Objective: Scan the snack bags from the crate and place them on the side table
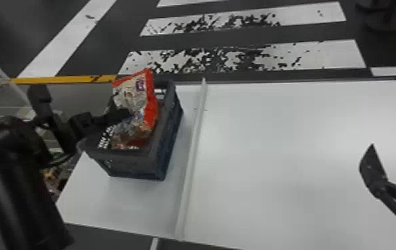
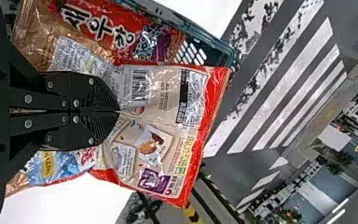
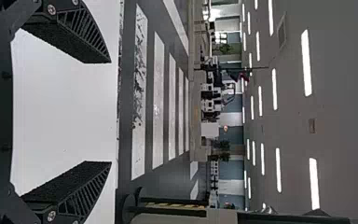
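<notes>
Fingers of left gripper [image 2: 120, 111] clamped on the red-edged snack bag [image 2: 168, 112]; right gripper [image 3: 111, 112] has its pair apart; I'd lift clear of the crate [image 1: 125, 163], barcode [image 2: 141, 87] uncovered.

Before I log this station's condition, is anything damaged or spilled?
The white floor stripes look chipped, broken by dark patches. The red-edged snack bag tilts over the crate, gripped by the left fingers; no spill shows.
</notes>
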Available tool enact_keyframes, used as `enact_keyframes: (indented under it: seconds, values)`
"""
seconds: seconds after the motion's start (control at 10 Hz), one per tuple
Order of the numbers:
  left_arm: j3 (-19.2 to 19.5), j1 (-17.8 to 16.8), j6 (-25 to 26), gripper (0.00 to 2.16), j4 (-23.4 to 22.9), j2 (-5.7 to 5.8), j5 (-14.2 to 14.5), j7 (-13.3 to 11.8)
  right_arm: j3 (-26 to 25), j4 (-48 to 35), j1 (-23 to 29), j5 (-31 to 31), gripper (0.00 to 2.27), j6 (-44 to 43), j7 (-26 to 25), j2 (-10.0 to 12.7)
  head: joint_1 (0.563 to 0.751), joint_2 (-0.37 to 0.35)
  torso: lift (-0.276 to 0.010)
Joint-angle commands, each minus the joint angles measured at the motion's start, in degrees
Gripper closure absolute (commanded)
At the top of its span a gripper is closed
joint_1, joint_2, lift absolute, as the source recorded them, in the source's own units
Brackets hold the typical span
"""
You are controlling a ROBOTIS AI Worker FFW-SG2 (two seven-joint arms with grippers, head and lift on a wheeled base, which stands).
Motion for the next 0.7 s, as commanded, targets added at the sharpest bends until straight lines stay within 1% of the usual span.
enact_keyframes:
  seconds: [0.0,0.1,0.3,0.4,0.5,0.6]
  values:
    - [2.31,0.37,2.84,2.14,-0.28,-0.06,4.58,-0.25,0.04,-0.14,0.0,0.09,0.11,0.32,0.0,0.0,0.695,0.231,-0.094]
    - [2.4,1.52,4.78,2.14,-3.88,-0.24,5.99,-0.16,0.13,-0.23,0.0,0.09,0.11,0.49,0.0,0.0,0.695,0.227,-0.094]
    - [3.28,2.83,7.65,2.14,-12.05,-1.47,8.71,0.98,0.13,-0.32,0.09,0.0,0.11,0.32,0.0,0.0,0.695,0.218,-0.094]
    - [3.71,3.89,7.65,2.14,-16.1,-2.7,10.64,2.12,0.13,-0.32,0.18,0.0,0.11,0.32,0.0,0.0,0.695,0.211,-0.094]
    - [3.98,5.03,7.65,2.14,-20.05,-4.1,12.75,2.91,0.13,-0.32,0.27,0.0,0.11,0.32,0.0,0.0,0.695,0.205,-0.094]
    - [4.24,6.35,7.65,2.14,-24.1,-5.6,15.3,4.23,0.13,-0.32,0.27,0.0,0.11,0.32,0.0,0.0,0.695,0.194,-0.094]
